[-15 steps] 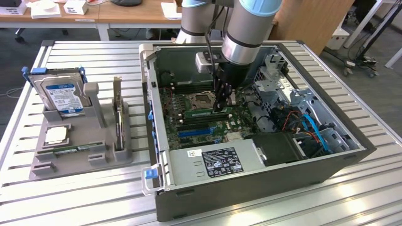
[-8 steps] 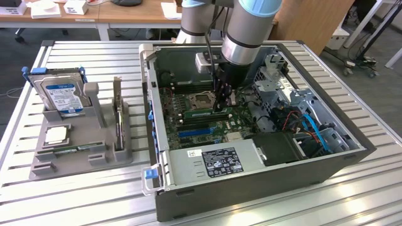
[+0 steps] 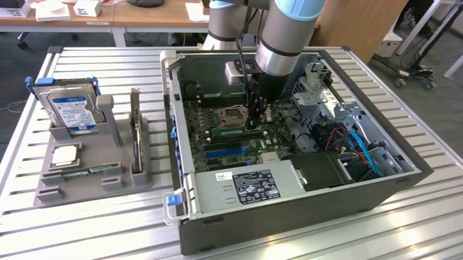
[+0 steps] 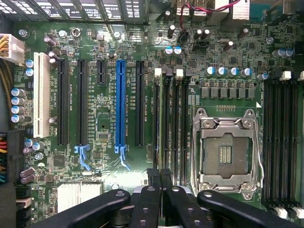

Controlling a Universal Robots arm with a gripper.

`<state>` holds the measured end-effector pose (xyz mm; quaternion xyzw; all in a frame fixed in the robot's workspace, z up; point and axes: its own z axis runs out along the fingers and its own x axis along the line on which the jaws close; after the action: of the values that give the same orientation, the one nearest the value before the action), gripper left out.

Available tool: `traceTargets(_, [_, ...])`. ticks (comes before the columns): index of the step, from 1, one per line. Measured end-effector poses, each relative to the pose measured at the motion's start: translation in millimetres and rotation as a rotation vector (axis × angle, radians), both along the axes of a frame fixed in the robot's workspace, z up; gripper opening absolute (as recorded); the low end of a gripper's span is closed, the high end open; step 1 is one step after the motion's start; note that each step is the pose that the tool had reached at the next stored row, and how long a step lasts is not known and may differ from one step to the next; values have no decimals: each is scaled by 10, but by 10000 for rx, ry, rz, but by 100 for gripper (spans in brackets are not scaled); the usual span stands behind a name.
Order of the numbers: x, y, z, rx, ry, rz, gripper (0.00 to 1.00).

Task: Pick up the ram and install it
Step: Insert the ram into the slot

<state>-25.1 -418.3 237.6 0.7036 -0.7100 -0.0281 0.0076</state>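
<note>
One ram (image 3: 231, 131), a thin green stick, stands on edge in a memory slot next to the CPU socket (image 3: 233, 115) inside the open computer case (image 3: 289, 216). My gripper (image 3: 253, 124) reaches straight down into the case, shut, with its tips at one end of that stick. In the wrist view the black fingers (image 4: 152, 199) meet at the gripper (image 4: 160, 172), right over the near end of the memory slots (image 4: 171, 118), with the ram's edge running in between them. A second ram (image 3: 88, 172) lies in the grey holder (image 3: 108, 187) at the exterior view's left.
The grey holder also carries a blue-labelled hard drive (image 3: 71, 111) and a dark expansion card (image 3: 135, 135). Inside the case, a power supply (image 3: 246, 187) sits at the front, and a drive cage with blue and red cables (image 3: 354, 146) fills the exterior view's right. A blue slot (image 4: 120, 104) lies beside the memory slots.
</note>
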Motion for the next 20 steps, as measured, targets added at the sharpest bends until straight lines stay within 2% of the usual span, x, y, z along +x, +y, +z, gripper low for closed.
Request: traceTargets(20, [-7,-2,-39,-3,1,-2,11])
